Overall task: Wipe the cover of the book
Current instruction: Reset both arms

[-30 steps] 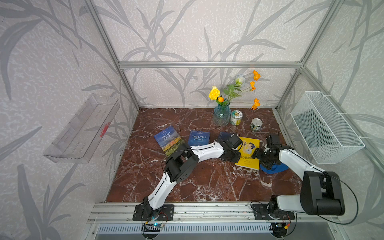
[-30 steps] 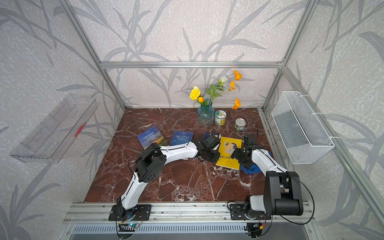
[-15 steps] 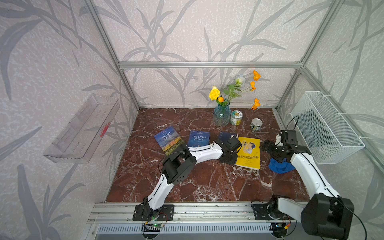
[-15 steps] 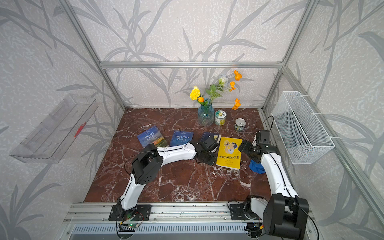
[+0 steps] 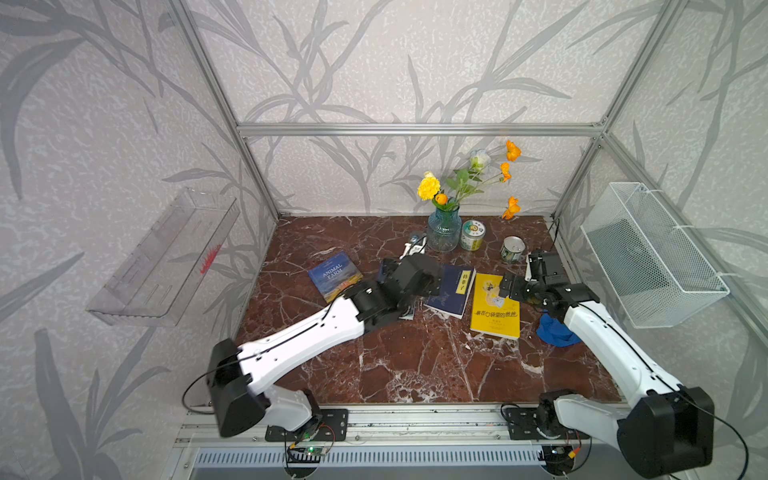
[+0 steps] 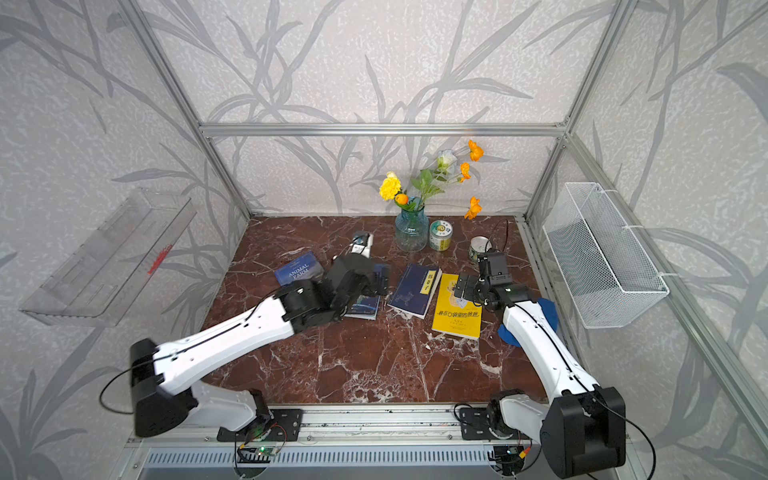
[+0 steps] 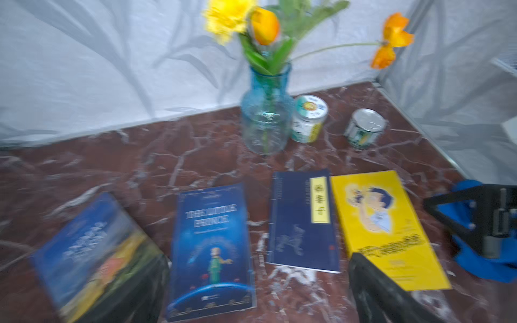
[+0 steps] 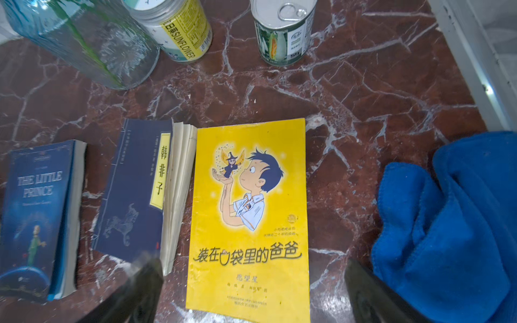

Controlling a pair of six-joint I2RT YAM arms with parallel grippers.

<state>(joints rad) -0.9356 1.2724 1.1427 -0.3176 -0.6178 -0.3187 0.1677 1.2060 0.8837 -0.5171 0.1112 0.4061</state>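
The marble table point(image 5: 415, 365) carries everything. The largest thing on it that matters is the yellow book point(image 8: 249, 212). It lies flat and closed, cover up, directly below the gap between the fingers point(image 8: 140, 285) of the right gripper point(image 8: 251, 268), which stand wide apart and hold nothing. A dark blue book point(image 8: 131, 190) lies close against it, just outside one of those fingers. The blue cloth point(image 8: 447, 223) lies crumpled and loose on the table just outside the opposite finger, apart from the yellow book. The left gripper point(image 7: 258, 268) hangs over a third book point(image 7: 212, 246), its fingers point(image 7: 375, 288) also spread and empty, with the yellow book beyond one fingertip. The yellow book looks like a thin, light paperback with a bendy cover, likely to slide on polished stone, so pressing down on a corner near the spine should steady it. The cloth is soft and bunched, and a raised fold is the natural place to pinch it.
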